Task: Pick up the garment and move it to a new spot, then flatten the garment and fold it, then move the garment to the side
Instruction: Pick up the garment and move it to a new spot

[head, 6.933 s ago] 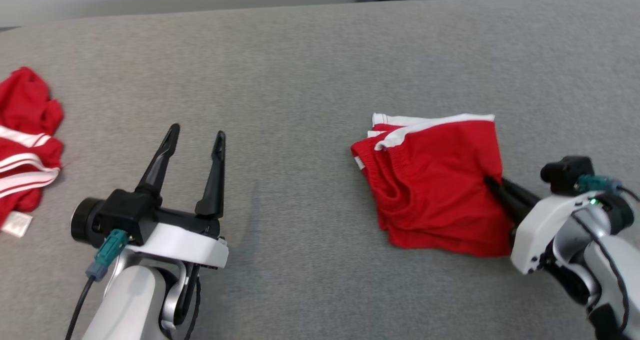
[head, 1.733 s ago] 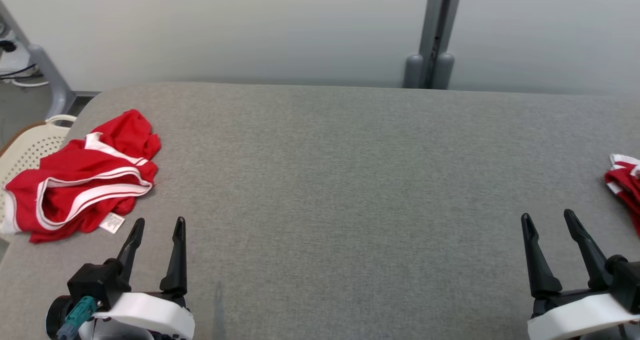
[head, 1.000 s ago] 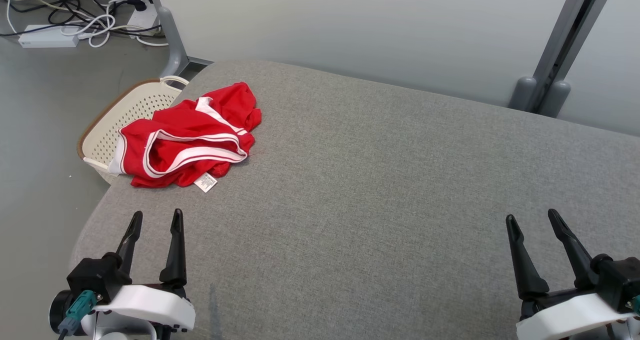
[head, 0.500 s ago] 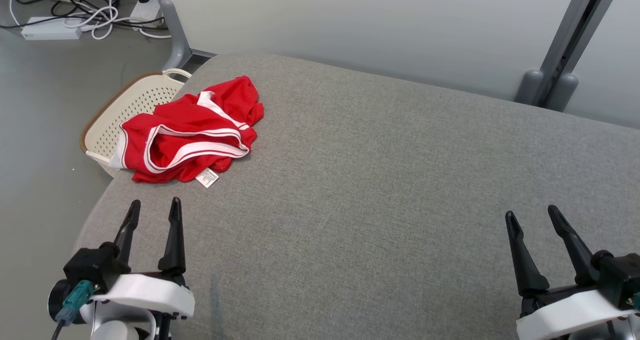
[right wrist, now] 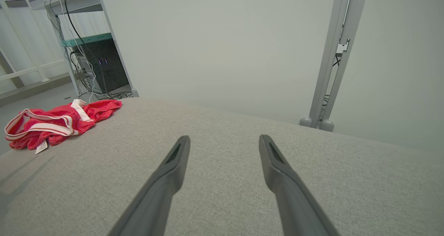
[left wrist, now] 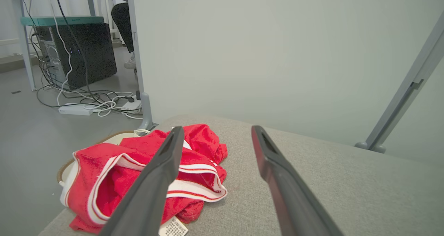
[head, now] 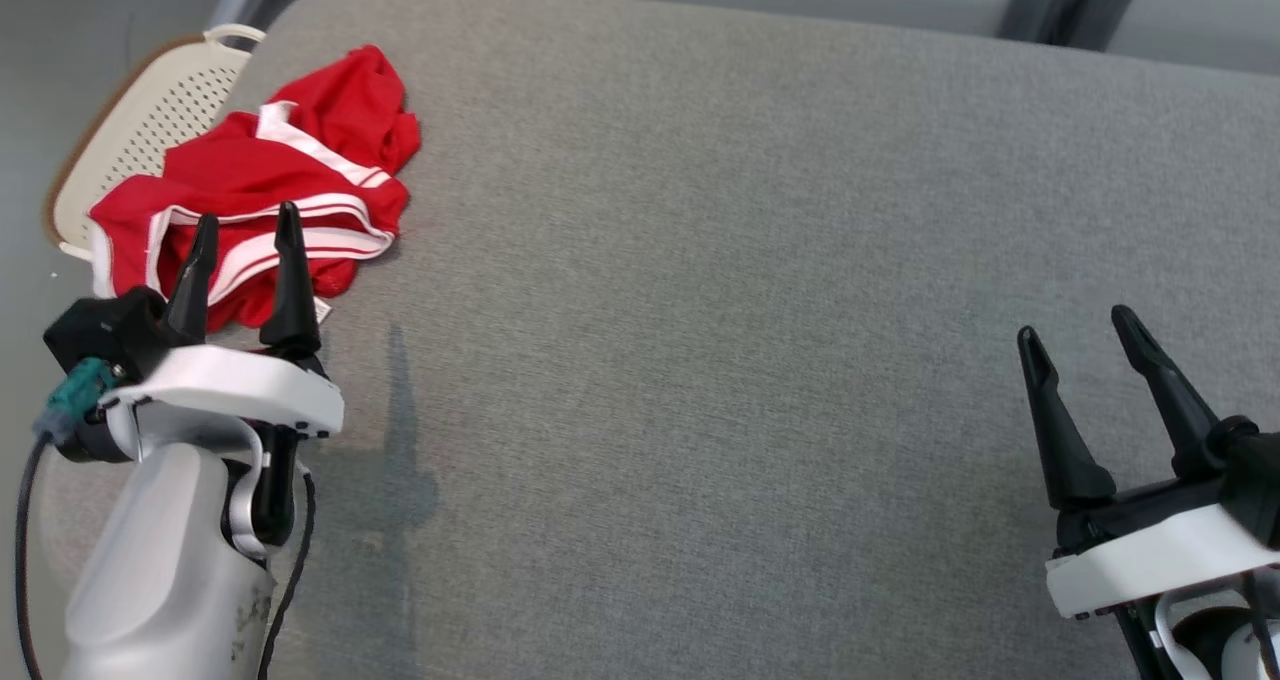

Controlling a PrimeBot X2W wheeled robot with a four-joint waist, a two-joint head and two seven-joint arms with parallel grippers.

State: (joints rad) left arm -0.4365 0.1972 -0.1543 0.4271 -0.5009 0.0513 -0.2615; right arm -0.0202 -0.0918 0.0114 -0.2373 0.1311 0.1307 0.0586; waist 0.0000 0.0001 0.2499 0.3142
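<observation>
The garment (head: 335, 125) lies crumpled at the worktop's (head: 700, 260) left corner, just ahead of the left gripper (head: 247, 215) — jaws apart, seemingly not touching it — while the right gripper (head: 1075, 324), also spread, sits well apart.

Nothing legible; the white tag (left wrist: 172, 227) on the garment (left wrist: 204, 142) bears unreadable print

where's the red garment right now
In the head view the red garment lies far left on the table, beside the cream basket, just ahead of the left hand.
</observation>
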